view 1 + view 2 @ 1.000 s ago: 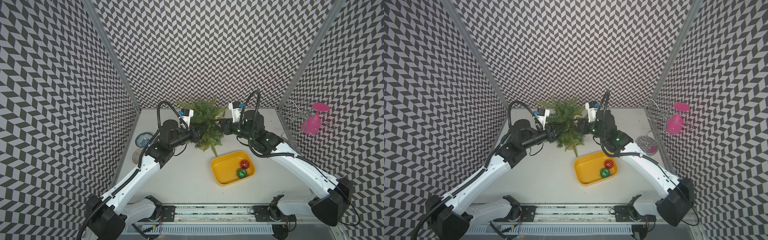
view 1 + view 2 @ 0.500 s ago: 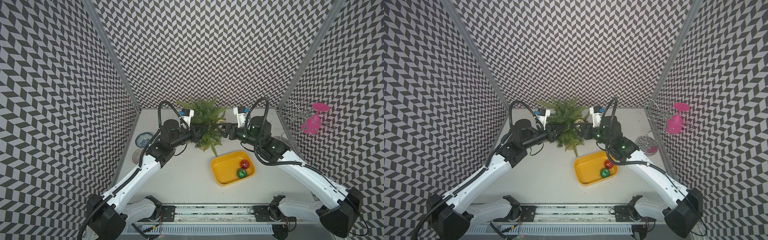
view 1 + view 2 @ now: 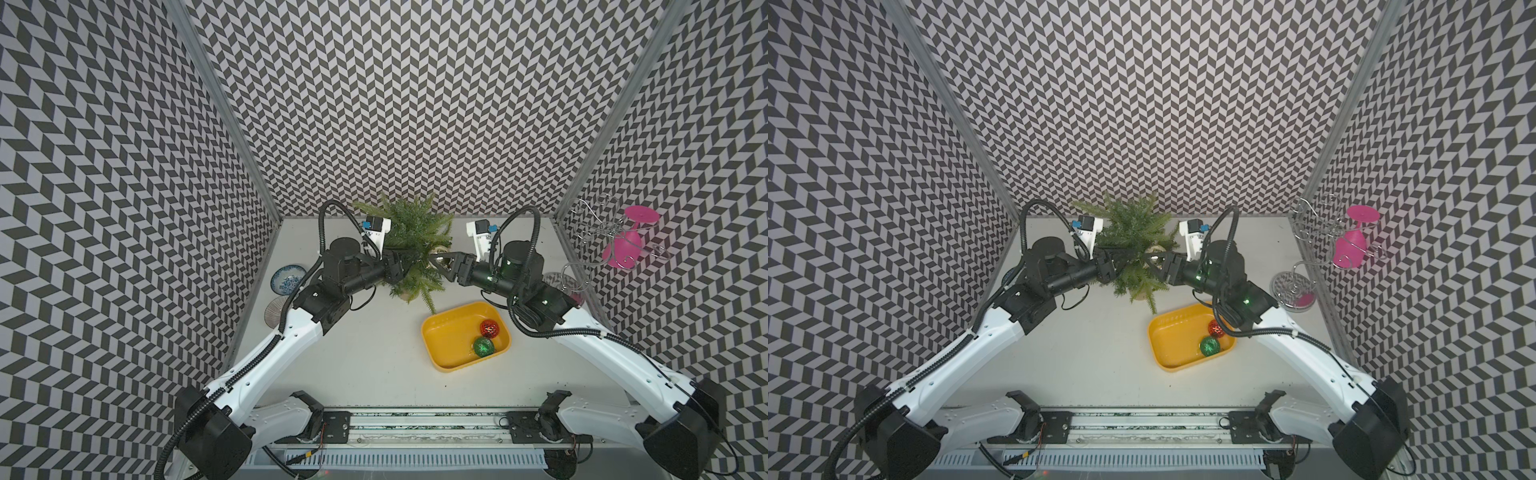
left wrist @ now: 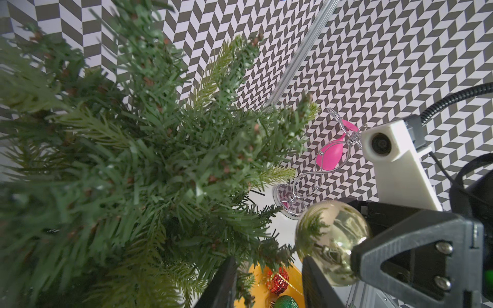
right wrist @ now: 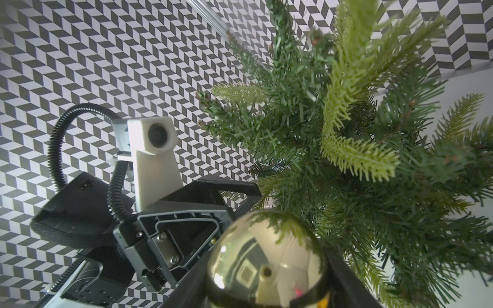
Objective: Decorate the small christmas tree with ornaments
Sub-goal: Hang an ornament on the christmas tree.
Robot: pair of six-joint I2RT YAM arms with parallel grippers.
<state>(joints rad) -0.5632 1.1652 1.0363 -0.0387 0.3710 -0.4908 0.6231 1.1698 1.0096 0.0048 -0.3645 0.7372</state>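
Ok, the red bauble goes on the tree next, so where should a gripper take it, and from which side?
Take the red bauble across its round body, coming straight down from above. It lies in the yellow tray near a wall, with the green bauble right beside it, so side approaches look blocked.

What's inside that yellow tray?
A red bauble and a green bauble lie in the yellow tray. In a top view, the right arm's cable hides one corner.
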